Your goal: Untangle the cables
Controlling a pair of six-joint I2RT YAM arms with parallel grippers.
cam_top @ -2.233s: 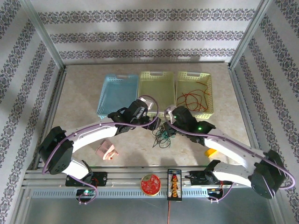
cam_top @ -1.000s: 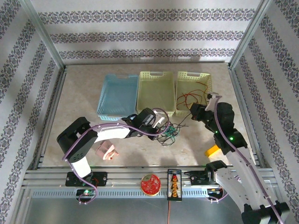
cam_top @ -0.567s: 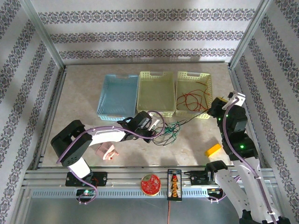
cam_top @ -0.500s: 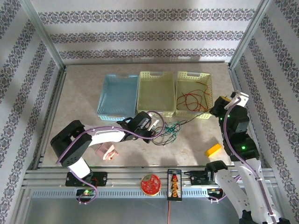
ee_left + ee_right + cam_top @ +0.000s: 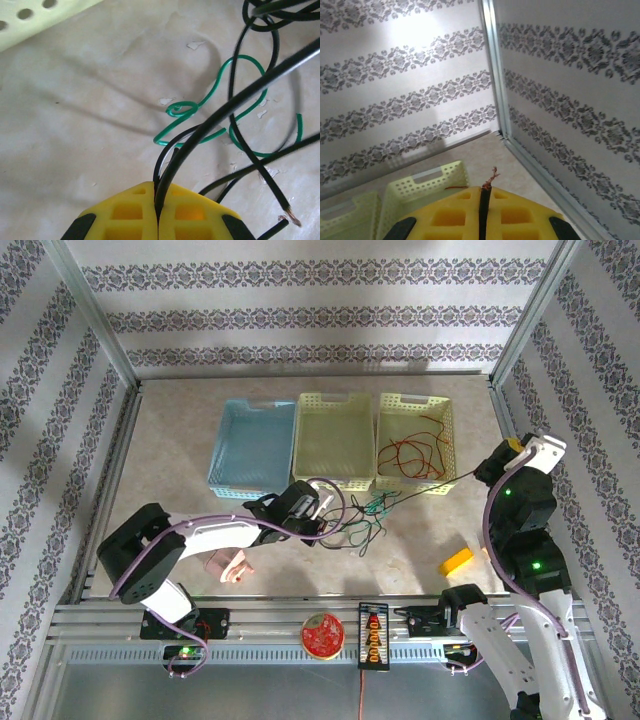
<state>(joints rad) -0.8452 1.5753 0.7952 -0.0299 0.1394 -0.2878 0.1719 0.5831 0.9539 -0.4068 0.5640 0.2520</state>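
just thin squiggly green and black cables (image 5: 250, 96), mottled tabletop (image 5: 75, 125)

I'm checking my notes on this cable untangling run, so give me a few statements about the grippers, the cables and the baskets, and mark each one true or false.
1. The left gripper is shut on a black cable. True.
2. The red cables lie in the blue basket. False: they lie in the right-hand yellow basket.
3. The right gripper hangs open with nothing in it. False: it is shut on the end of a taut black strand, whose frayed tip sticks out past the fingers.
4. A green cable lies on the table just ahead of the left gripper. True.
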